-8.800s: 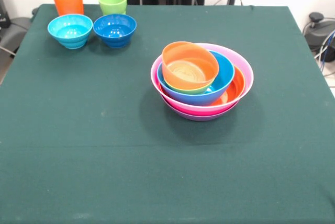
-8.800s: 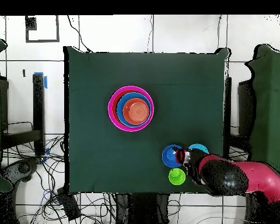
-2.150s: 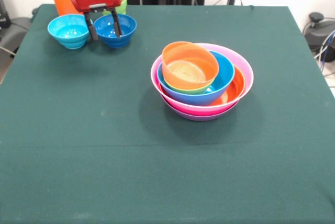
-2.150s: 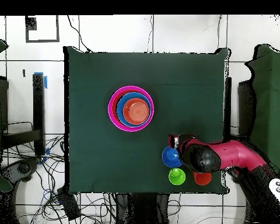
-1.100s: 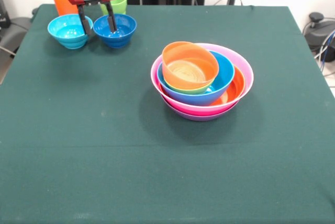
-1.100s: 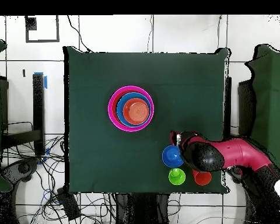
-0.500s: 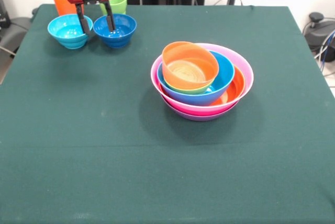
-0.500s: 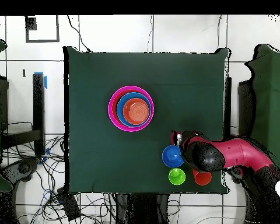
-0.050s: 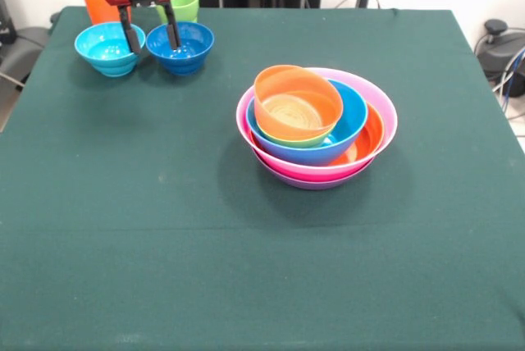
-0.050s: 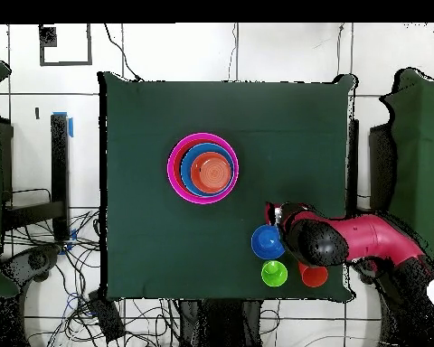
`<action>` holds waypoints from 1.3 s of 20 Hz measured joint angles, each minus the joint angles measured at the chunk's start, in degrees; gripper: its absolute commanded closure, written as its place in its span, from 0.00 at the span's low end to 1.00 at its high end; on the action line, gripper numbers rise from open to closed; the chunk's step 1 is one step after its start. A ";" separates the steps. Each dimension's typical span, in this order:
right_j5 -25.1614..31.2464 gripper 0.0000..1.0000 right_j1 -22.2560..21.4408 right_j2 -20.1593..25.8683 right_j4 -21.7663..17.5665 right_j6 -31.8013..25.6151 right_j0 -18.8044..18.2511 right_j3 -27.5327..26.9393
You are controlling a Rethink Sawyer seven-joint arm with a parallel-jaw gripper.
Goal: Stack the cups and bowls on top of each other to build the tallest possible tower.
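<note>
At the far left of the green table (image 9: 164, 228), the gripper (image 9: 148, 38) hangs with its two dark fingers (image 9: 131, 37) spread apart and holding nothing; one finger hangs in front of the right side of the light blue bowl (image 9: 108, 48), the other in front of the left side of the dark blue bowl (image 9: 182, 46). These two small bowls stand side by side, nearly touching. Just behind them stand the orange cup (image 9: 95, 2) and the lime green cup (image 9: 184, 4), both partly hidden by the gripper's red body. The tower (image 9: 318, 125) sits right of the table's middle, well apart from the gripper: a wide pink bowl (image 9: 379, 105) over a purple one, then orange and blue bowls, a small green bowl (only its rim shows) and a tilted small orange bowl (image 9: 297, 103) on top.
</note>
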 measured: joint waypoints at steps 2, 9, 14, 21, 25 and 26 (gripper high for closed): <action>0.00 0.00 -0.09 0.00 0.00 0.00 -0.06 0.03; 0.00 0.00 -1.14 -0.05 -0.01 0.00 -0.39 1.15; 0.00 0.00 -1.98 -0.06 -0.01 0.00 -0.58 2.45; -0.01 0.00 -3.78 -0.06 -0.01 0.00 -1.11 4.96; -0.01 0.00 -4.56 -0.05 0.00 0.00 -1.37 6.01; -0.01 0.00 -4.63 -0.05 0.00 0.00 -1.47 6.22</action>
